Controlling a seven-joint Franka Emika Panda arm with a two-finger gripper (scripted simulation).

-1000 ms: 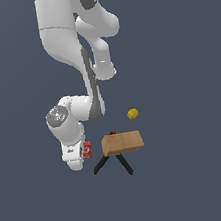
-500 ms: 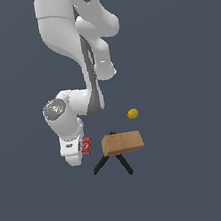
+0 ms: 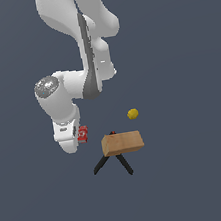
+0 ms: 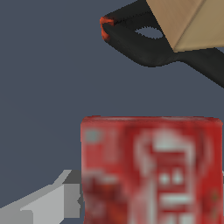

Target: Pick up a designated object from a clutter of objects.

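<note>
The designated object, a small red box (image 3: 82, 134) with a white label, sits off the floor beside the white hand in the exterior view. My gripper (image 3: 79, 135) is shut on it. The red box (image 4: 151, 170) fills the near part of the wrist view, with one grey finger (image 4: 46, 204) against its side; the other finger is out of frame. The rest of the clutter of objects lies below and toward the exterior view's right: a tan wooden block (image 3: 121, 142), a black V-shaped tool (image 3: 113, 161) and a small yellow ball (image 3: 133, 113).
In the wrist view the black tool (image 4: 140, 41) with its red tip lies beyond the box, partly under the wooden block (image 4: 188, 22). The arm's white links (image 3: 79, 46) rise above the hand. The floor is plain dark grey.
The hand and the red box have risen together over the last second, away from the floor. The wooden block, tool and ball have stayed where they were.
</note>
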